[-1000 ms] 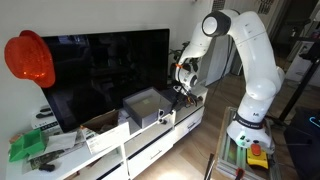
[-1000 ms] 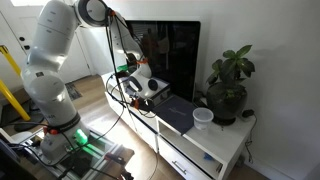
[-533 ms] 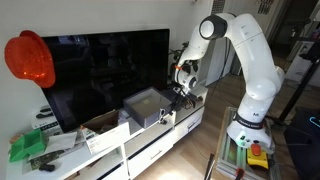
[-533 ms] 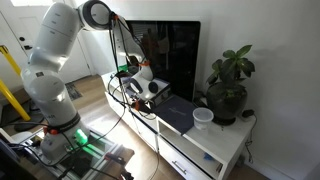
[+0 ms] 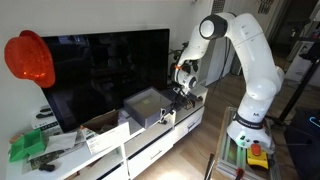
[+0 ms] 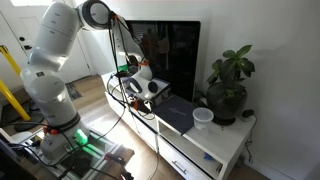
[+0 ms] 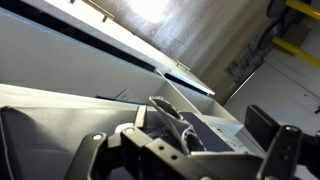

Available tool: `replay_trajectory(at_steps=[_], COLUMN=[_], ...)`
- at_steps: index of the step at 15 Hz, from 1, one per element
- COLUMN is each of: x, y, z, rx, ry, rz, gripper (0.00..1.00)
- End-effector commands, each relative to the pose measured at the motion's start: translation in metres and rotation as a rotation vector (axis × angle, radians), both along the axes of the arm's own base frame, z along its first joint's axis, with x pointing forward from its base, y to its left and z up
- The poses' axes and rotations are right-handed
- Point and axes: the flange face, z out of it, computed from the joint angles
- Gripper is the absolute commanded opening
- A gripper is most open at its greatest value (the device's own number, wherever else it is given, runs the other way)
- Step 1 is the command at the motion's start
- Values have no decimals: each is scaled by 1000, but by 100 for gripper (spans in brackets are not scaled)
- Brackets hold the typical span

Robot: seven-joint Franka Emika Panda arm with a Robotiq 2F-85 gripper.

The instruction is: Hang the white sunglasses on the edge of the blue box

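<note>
The white sunglasses show best in the wrist view, where their white rims and dark lenses stand upright on a wall edge of the blue box. My gripper is open, one finger on each side of the glasses and neither touching them. In both exterior views the gripper hangs low at one end of the blue box on the white TV stand. The sunglasses are small but can be made out in the first of those views.
A large black TV stands right behind the box. A white cup and a potted plant sit beyond it on the stand. A red helmet and green items are at the stand's other end.
The jaws have gone from nearly shut to wide open, letting go of the sunglasses. The arm has hardly moved.
</note>
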Motion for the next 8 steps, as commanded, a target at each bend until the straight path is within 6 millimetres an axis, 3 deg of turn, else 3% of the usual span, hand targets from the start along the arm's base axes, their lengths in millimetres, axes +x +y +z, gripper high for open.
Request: replay_trajectory(at_steps=[1,5,8], x=[-5,-12,-20], y=[7,15,23], z=[22,46,78], rx=[-21,-75,-197], ry=[58,114,154], rz=[-33,-62,-100], gripper=[100,100,100])
